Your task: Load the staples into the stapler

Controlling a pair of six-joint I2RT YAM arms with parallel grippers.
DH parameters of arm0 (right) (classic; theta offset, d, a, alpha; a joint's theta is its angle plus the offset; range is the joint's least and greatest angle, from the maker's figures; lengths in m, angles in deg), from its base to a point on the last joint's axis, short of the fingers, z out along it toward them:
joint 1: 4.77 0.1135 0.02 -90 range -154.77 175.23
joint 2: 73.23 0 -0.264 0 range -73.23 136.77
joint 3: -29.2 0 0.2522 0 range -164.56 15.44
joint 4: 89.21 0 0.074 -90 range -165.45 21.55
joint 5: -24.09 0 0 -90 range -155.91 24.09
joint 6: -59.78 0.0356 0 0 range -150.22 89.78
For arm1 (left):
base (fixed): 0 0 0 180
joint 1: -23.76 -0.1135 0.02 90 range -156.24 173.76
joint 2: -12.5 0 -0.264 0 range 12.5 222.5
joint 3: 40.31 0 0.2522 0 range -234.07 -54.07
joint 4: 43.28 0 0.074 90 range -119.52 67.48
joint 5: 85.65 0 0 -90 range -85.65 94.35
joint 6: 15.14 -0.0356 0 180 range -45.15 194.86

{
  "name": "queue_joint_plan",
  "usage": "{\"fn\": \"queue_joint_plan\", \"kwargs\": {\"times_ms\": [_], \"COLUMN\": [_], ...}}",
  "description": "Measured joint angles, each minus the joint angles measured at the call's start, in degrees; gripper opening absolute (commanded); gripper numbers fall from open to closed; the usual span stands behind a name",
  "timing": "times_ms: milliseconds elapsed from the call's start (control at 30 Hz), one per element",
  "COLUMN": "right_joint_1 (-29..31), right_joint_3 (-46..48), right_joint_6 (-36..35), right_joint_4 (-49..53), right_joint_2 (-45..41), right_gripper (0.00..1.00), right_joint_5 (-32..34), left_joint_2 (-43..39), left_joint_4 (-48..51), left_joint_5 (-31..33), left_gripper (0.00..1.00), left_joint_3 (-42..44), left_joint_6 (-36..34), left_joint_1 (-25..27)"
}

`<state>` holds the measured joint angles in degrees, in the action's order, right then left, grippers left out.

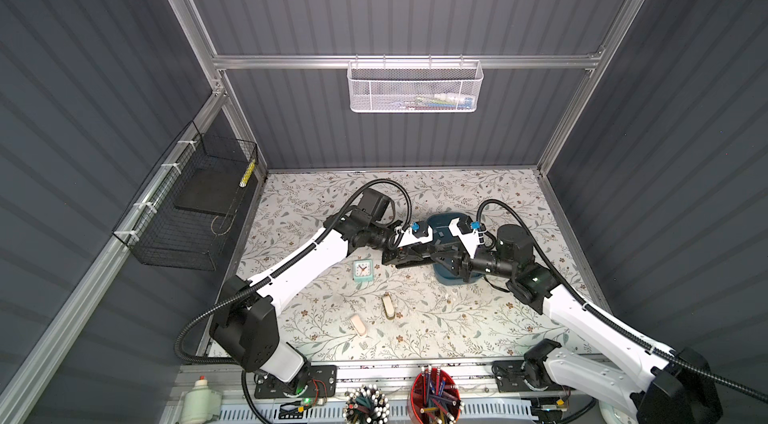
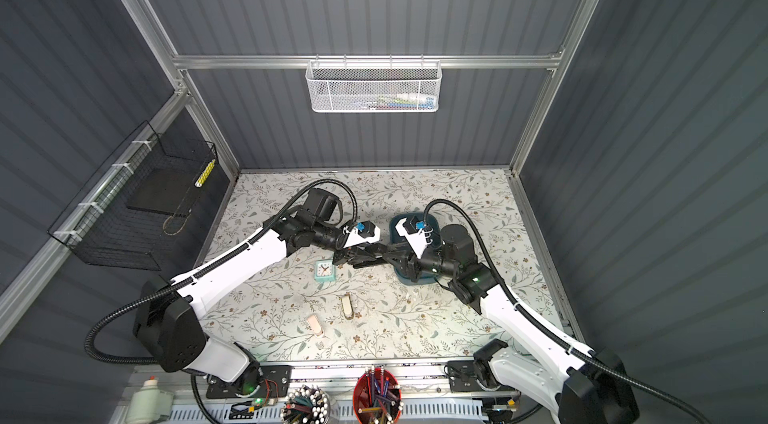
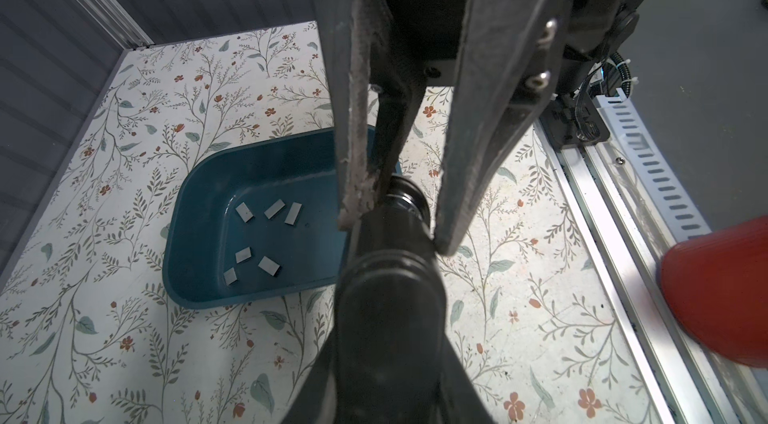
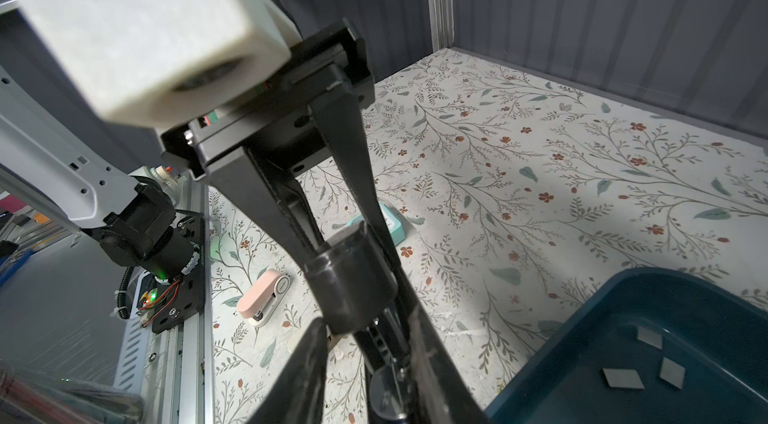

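- Two robot arms meet in mid-air over a floral-patterned surface (image 1: pixel 436 330), just beside a teal tray (image 3: pixel 199 202).
- The left gripper (image 4: pixel 351 249) has its jaws clamped narrow on a dark stapler (image 3: pixel 390 289) (I take it for the stapler; its shape is hard to read) and holds it clear of the surface.
- The right gripper (image 3: pixel 399 231) faces it from the opposite side. Its jaws sit astride the stapler's far end, close against both flanks. I cannot tell whether they pinch it or only bracket it.
- The step in hand looks like readying the stapler between the two arms, before any loading.
- The staples (image 3: pixel 274 208) are six small grey strips lying flat and scattered on the tray floor. They are below and to one side of both sets of jaws, well apart from them, and none is held.
- Next, I judge, the right jaws need a firm hold to open the stapler without twisting it out of the left grip. A freed gripper must then drop into the tray and pinch one thin strip off the flat floor.
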<state>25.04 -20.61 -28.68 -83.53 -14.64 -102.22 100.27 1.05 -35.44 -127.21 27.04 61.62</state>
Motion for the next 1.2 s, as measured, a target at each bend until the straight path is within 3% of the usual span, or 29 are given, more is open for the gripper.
{"fn": "queue_joint_plan", "kwargs": {"times_ms": [133,633,700,733,1000,1200], "right_joint_1": [0.7,4.1,4.8,5.0,5.2,5.2], "right_joint_3": [-0.8,-0.8,-0.8,-0.8,0.3,0.9], "right_joint_6": [-0.5,-2.5,-3.0,-3.1,1.7,12.0], "right_joint_4": [0.5,1.0,1.5,1.7,2.4,1.7], "right_joint_2": [0.7,0.1,0.0,-0.2,-4.6,-7.0], "right_gripper": [0.42,0.37,0.55,0.56,0.49,0.44], "right_joint_5": [0.1,3.7,5.0,5.6,12.1,15.1], "left_joint_2": [0.0,0.0,0.0,0.0,-0.8,-4.3], "left_joint_4": [0.3,5.3,5.9,6.0,3.6,-2.0], "left_joint_5": [-0.9,-4.3,-4.4,-4.4,-3.7,-0.3], "left_gripper": [0.00,0.00,0.00,0.00,0.00,0.00], "left_joint_3": [0.0,-2.7,-2.7,-2.7,-2.2,2.6], "left_joint_6": [0.0,-2.9,-3.7,-4.1,-5.2,-5.4], "left_joint_1": [-0.5,-1.0,-1.0,-1.0,-1.0,-1.0]}}
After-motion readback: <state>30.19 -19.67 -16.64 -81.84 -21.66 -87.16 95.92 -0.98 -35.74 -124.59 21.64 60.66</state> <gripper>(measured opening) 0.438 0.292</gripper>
